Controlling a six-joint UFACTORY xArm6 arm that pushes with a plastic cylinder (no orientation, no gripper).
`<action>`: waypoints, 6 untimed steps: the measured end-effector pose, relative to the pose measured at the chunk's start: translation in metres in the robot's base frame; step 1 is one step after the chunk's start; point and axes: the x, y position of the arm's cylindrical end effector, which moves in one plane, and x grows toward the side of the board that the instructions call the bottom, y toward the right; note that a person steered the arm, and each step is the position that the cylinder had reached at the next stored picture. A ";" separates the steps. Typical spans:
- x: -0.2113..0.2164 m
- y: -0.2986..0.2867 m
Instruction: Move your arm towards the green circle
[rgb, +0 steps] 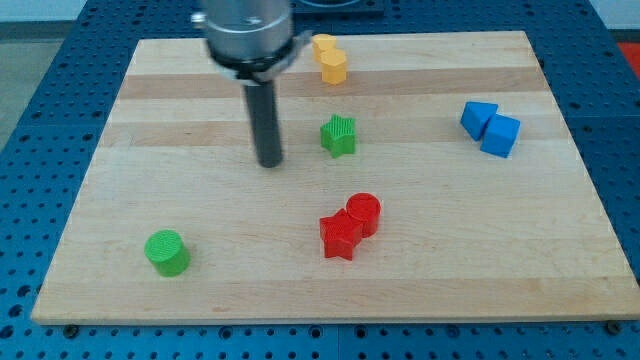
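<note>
My tip mid-board, left of green star; green circle near-left, well apart. Slide diagonally, path clear (no jaws; rod holds nothing).

Single camera view: looks down at a slant on my wooden board from its 6 o'clock edge, facing 12 o'clock. Medium range; nearly the whole board in frame, blue pegboard at the margins. My arm's housing is cropped at 12 o'clock.
</note>
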 end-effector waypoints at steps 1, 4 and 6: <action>0.013 -0.056; 0.136 -0.136; 0.160 -0.115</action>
